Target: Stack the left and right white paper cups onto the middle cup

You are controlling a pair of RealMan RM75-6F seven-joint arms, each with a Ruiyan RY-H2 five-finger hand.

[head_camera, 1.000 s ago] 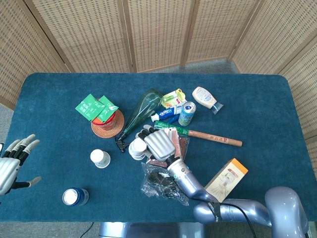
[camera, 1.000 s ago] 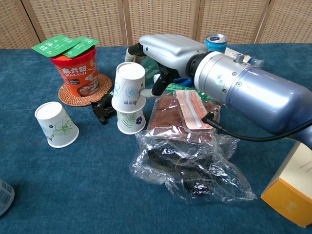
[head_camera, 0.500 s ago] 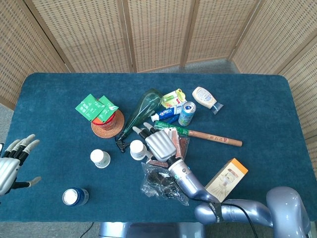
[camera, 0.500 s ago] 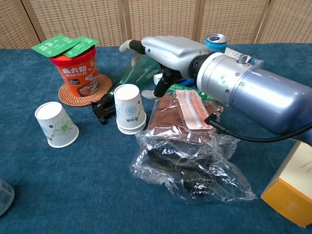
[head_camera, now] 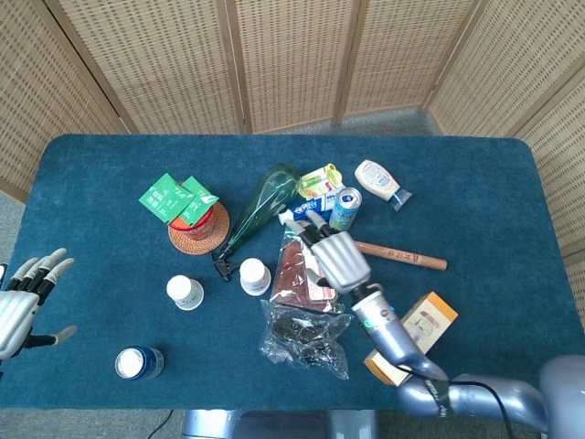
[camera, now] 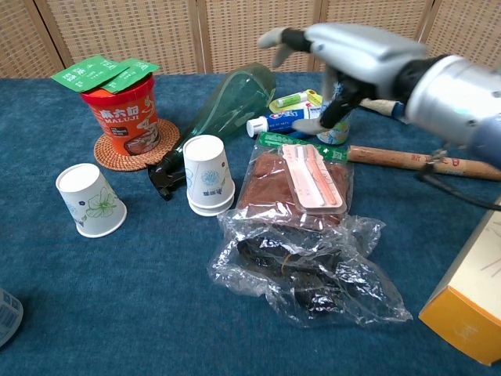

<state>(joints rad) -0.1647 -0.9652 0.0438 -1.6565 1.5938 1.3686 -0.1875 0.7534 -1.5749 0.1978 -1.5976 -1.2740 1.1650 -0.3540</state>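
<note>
Left of the empty, spread right hand (camera: 356, 59), the stacked cups (camera: 208, 175) stand apart.

Table (head_camera: 110, 155) covered in dark blue cloth, rounded corners. Behind and to both sides, folding screens (head_camera: 292, 55) of woven wicker panels in light wooden frames. Grey floor (head_camera: 393, 119) visible at the screens' foot. Even, diffuse lighting.

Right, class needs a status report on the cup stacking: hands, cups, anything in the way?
Right hand open, raised above the clutter. Left hand open, at table edge. Stacked cups upside down; left cup apart, unstacked. Black spray head beside the stack.
</note>
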